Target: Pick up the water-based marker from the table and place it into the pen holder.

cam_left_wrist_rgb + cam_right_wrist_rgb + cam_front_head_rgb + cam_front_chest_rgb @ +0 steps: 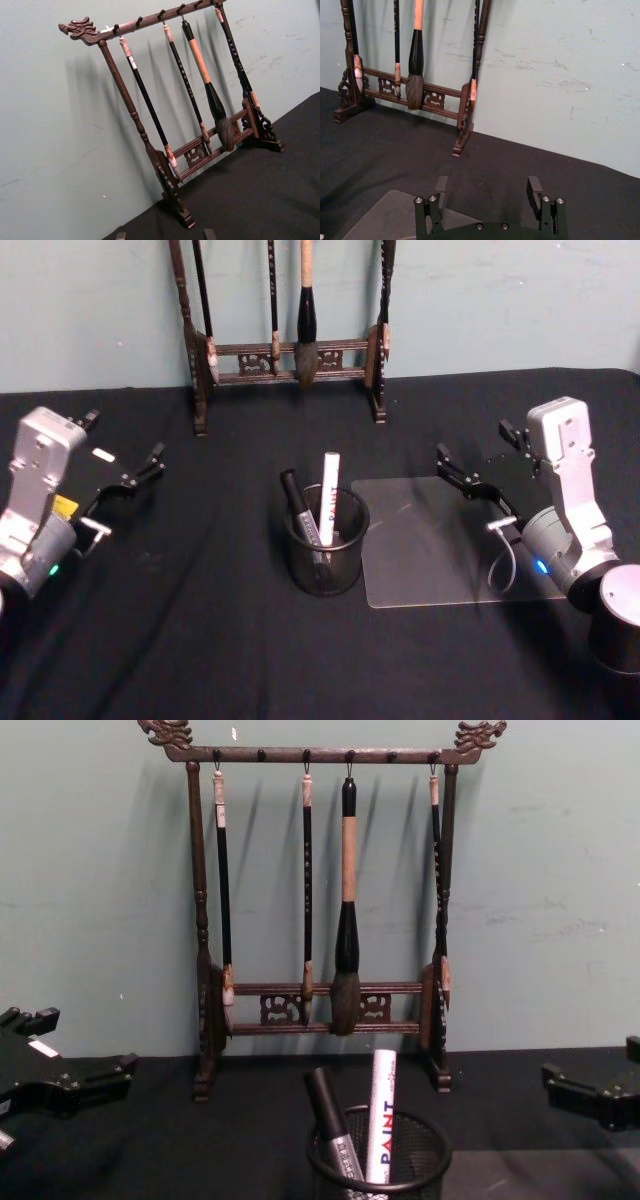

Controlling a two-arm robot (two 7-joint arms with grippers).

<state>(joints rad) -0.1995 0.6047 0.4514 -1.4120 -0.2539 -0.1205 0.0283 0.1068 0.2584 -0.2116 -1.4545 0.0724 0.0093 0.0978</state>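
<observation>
The pen holder [325, 558], a round black wire-mesh cup, stands in the middle of the black table; the chest view shows it low in the centre [415, 1160]. Two markers stand in it: a black and grey one [298, 502] leaning left and a nearly upright white one [328, 495] printed PAINT [381, 1115]. I cannot tell which is the water-based marker. My left gripper [125, 438] hangs open left of the holder, well apart from it. My right gripper [472, 440] hangs open to the right, over the back edge of a clear sheet. Both hold nothing.
A tall dark wooden brush rack [290, 350] with hanging brushes stands at the back against the green wall [540, 900]. A clear plastic sheet [430, 540] lies flat right of the holder. Black cloth covers the table [200, 640].
</observation>
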